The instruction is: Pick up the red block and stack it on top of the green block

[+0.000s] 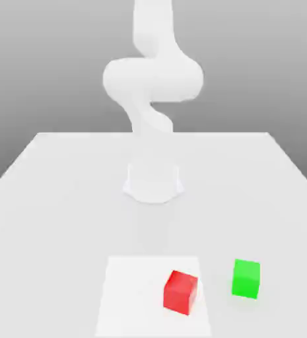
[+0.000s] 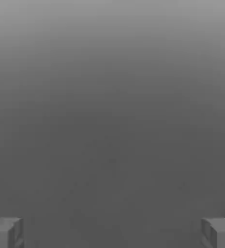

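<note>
The red block [image 1: 181, 291] rests on the table near the front edge, slightly turned. The green block [image 1: 246, 278] stands about one block's width away from it, toward the exterior view's right, and the two do not touch. In the hand view my gripper [image 2: 112, 233] is open: its two grey fingertips [image 2: 6, 232] stand far apart with nothing between them, and behind them is plain grey background. Neither block appears in the hand view.
The white arm [image 1: 152, 79] rises from its round base [image 1: 153, 181] at the middle of the white table [image 1: 50, 198] and runs up out of the picture. A brighter square patch [image 1: 133, 297] lies under the red block.
</note>
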